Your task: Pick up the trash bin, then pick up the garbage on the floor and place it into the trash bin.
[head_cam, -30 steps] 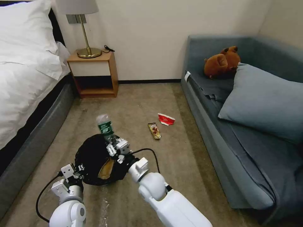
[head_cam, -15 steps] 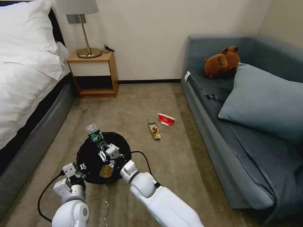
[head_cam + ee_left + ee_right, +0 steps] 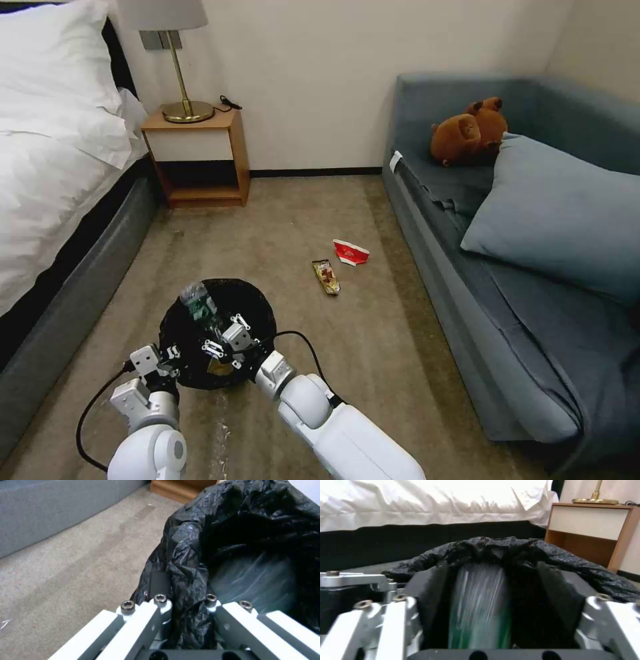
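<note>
Trash bin (image 3: 257, 313) low and left of centre in the head view, off the carpet, just right of the bed (image 3: 53, 167). Pinched at its near-left rim by the left gripper (image 3: 167, 353), jaws closed narrow on the black liner folded over the edge. Inside, leaning toward the far-left wall: the clear bottle (image 3: 197, 303) with its green label, base up. Just right of it, over the bin's mouth, the right gripper (image 3: 225, 337), jaws spread wide, judged to have let go. Beneath that gripper, a tan scrap, likely the paper bag, too hidden to be sure. Farther right on the carpet, well apart from the bin: snack wrapper (image 3: 326, 277), then the flattened red cup (image 3: 351, 252) beside it, then the sofa (image 3: 467, 267).

For a clean drop: keep the bin level and steady, keep the right jaws wide and centred over the opening, lift straight up without snagging the liner, mind the cable trailing near the rim.

Left wrist view: liner bunched between the closed fingers (image 3: 160, 600), a grip detail barely readable from the head. Right wrist view: bottle as a green-and-clear streak between the parted pads (image 3: 433, 600), with a gap on one side, so no pinch. Head view alone: the two pieces left on the floor.
</note>
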{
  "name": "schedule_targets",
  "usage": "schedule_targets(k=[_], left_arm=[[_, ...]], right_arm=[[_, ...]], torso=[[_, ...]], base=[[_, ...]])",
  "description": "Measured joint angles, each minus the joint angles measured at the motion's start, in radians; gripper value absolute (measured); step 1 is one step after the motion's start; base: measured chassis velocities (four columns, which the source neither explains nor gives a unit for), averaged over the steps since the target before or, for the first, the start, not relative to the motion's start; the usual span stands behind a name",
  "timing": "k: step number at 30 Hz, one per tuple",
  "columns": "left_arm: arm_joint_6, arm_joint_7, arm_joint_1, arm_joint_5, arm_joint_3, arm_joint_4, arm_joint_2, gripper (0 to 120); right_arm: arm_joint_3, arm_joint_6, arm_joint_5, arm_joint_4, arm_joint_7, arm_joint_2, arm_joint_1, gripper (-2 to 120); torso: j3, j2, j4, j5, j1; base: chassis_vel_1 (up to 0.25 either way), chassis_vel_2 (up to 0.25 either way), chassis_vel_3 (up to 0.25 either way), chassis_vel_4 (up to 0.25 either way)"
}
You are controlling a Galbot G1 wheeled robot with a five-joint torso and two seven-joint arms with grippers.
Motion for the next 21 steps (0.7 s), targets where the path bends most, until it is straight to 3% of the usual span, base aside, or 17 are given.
schedule_targets(k=[1, 4, 6, 21], left_arm=[[0.000, 0.000, 0.000, 0.000, 0.000, 0.000, 0.000, 3], [0.002, -0.002, -0.002, 0.003, 0.005, -0.010, 0.000, 3], [0.004, -0.002, -0.003, 0.003, 0.005, -0.011, 0.000, 3], [0.010, -0.004, -0.005, -0.014, -0.008, -0.020, 0.021, 3]], right_arm=[[0.000, 0.000, 0.000, 0.000, 0.000, 0.000, 0.000, 76], [0.012, -0.003, -0.003, 0.014, -0.006, -0.006, -0.010, 95], [0.015, -0.004, -0.003, 0.018, -0.009, -0.009, -0.012, 99], [0.096, -0.024, 0.043, 0.132, 0.054, -0.030, -0.040, 100]], torso=[[0.000, 0.000, 0.0000, 0.0000, 0.000], [0.000, 0.000, -0.0001, 0.0000, 0.000], [0.000, 0.000, 0.0000, 0.0001, 0.000], [0.000, 0.000, 0.0002, 0.0001, 0.000]], base=[[0.000, 0.000, 0.000, 0.000], [0.000, 0.000, 0.000, 0.000], [0.000, 0.000, 0.000, 0.000], [0.000, 0.000, 0.000, 0.000]])
